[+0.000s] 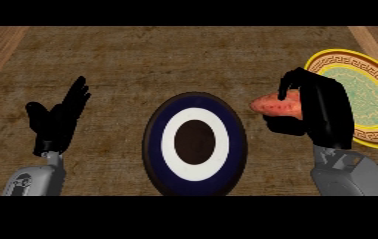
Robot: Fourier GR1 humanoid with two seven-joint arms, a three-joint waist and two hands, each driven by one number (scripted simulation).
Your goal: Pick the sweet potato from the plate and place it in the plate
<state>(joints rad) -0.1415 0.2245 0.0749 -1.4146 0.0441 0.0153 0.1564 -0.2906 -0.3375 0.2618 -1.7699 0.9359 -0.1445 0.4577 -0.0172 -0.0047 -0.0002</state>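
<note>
Right now the right hand [319,114] has its fingers & thumb curled round the sweet potato [277,104]; the orange end pokes out past the fingertips toward the dark blue plate [155,133], the rest is hidden by the palm. It looks lifted off the dark blue plate; the yellow-rimmed patterned plate [325,62] sits behind & beside the hand, partly covered by it.

Step in hand, as I judge it: carry across & set down on the patterned plate w/ the yellow rim, beside the hand.

To do it well:
1. Keep the curl closed till the potato is over the patterned plate's green centre, not the rim.
2. Lower before letting go; the potato is rounded & prob. rolls.
3. Uncurl the fingers w/ the long side lying flat.

Left hand [57,117] rests w/ fingers straight & up, well apart from the blue plate; holds nothing.
</note>
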